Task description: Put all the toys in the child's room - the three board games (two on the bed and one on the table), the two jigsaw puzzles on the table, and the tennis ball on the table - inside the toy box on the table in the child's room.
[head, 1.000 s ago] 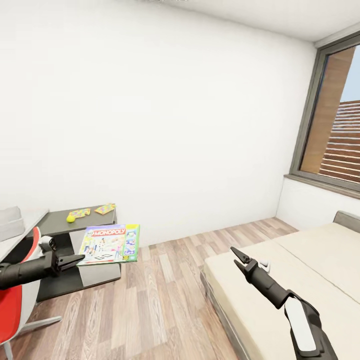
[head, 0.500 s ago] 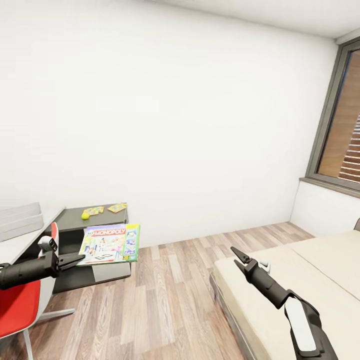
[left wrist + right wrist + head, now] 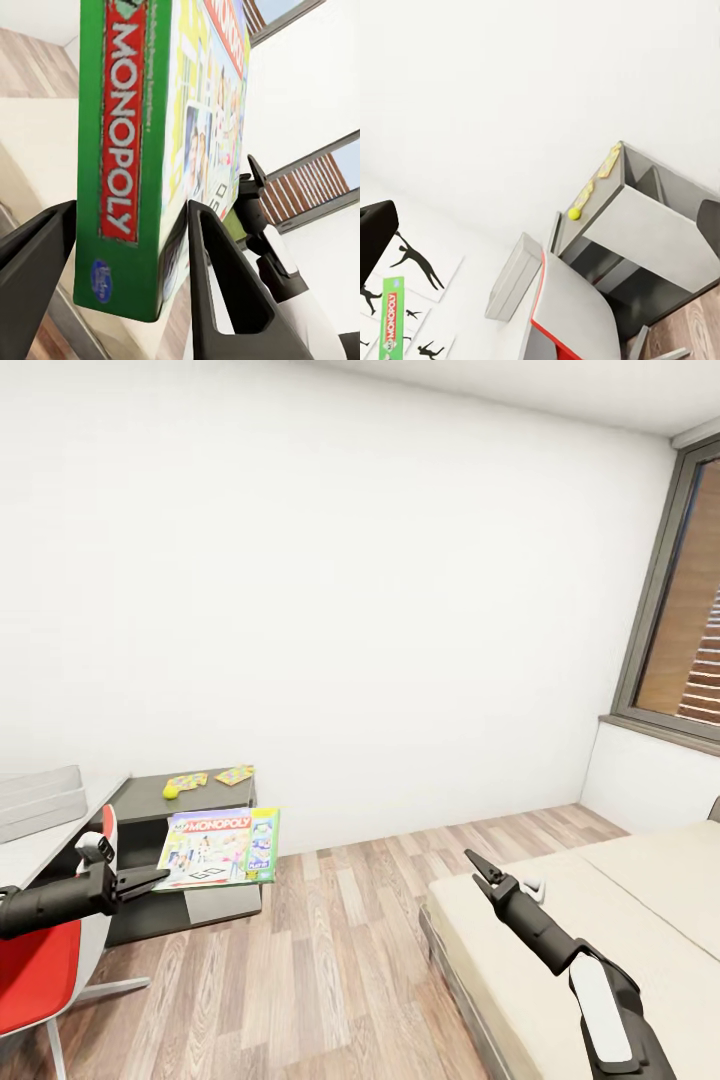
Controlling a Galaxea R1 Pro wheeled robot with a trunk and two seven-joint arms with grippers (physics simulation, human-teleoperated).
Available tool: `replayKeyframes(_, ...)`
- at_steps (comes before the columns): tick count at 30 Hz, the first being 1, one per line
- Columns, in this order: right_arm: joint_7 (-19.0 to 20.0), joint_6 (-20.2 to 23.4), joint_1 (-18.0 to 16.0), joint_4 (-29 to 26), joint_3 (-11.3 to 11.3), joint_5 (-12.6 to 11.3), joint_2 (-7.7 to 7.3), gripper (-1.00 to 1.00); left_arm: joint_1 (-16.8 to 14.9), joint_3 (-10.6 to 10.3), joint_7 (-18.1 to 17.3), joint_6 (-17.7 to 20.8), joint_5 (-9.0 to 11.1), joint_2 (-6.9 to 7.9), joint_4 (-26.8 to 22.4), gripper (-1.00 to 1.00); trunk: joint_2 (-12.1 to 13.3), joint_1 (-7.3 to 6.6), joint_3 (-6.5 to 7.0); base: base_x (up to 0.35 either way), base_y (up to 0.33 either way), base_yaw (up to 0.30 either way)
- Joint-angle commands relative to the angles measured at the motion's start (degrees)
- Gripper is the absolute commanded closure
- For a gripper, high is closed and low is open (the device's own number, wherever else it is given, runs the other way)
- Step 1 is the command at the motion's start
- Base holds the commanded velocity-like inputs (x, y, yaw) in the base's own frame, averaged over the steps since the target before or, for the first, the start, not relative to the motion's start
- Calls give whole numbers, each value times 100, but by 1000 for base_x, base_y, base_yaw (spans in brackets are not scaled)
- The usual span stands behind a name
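In the head view we see the left gripper (image 3: 150,880) with its jaws clamped on the near edge of the Monopoly board game (image 3: 220,847), which is held roughly level above the wood floor (image 3: 320,970), just right of the red chair (image 3: 40,970). The left wrist view confirms the grip: the green box edge (image 3: 124,150) sits between the two fingers (image 3: 225,285). The right gripper (image 3: 480,870) hangs over the near-left corner of the bed (image 3: 600,900), jaws wide open and holding nothing (as far as we can tell). On the dark tabletop (image 3: 150,805) at far left lie the two jigsaw puzzles (image 3: 212,776) and, just left of them, the tennis ball (image 3: 170,792). The toy box (image 3: 40,800) stands at the left edge.
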Motion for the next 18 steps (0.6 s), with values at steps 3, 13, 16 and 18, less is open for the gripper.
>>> replayKeyframes(3, 9, 40, -4, -2, -16, -19, 3, -100, 2, 3, -17, 59, 18, 7, 1, 100, -4, 2, -3, 0, 0, 0)
replayKeyframes(13, -22, 35, -4, -54, -8, -11, 10, -100, 7, 130, -16, 59, 16, 9, 1, 100, -4, 2, 2, 213, 0, 0)
replayKeyframes(16, -31, 39, -4, -62, -8, -11, 16, -100, 7, 131, -16, 59, 16, 8, 1, 100, -4, 2, 0, 78, 0, 58)
replayKeyframes(18, -34, 52, -4, -63, -6, -10, 16, -100, 7, 132, -20, 59, 16, 8, 1, 100, -4, 2, -9, 31, 0, 123)
